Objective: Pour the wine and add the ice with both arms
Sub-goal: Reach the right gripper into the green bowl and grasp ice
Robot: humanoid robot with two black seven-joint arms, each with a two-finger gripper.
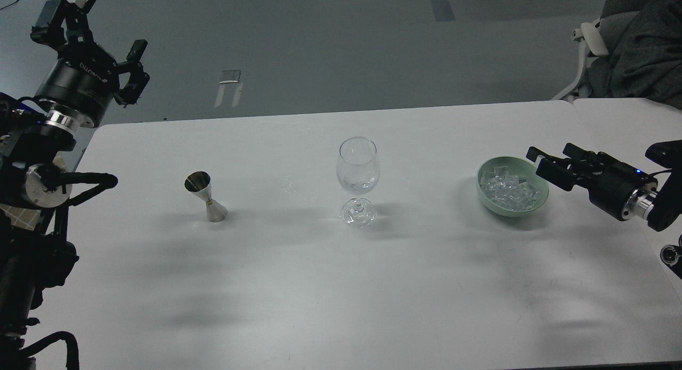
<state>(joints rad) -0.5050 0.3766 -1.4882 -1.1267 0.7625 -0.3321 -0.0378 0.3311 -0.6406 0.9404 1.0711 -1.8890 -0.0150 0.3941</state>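
Note:
A clear stemmed glass (358,170) stands at the middle of the white table (319,284), with a little colourless wine (358,186) at the bottom of its bowl. A steel jigger (206,196) stands to its left. A pale green bowl (506,210) to the right holds a heap of clear ice cubes (509,188). My left gripper (96,26) is open and empty, raised beyond the table's far left corner. My right gripper (551,157) lies level, pointing left, with its fingertips at the bowl's right rim; its fingers look apart and hold nothing.
A chair draped with dark cloth (634,50) stands beyond the far right corner. A second table surface (623,119) adjoins on the right. My left arm's body (32,242) fills the left edge.

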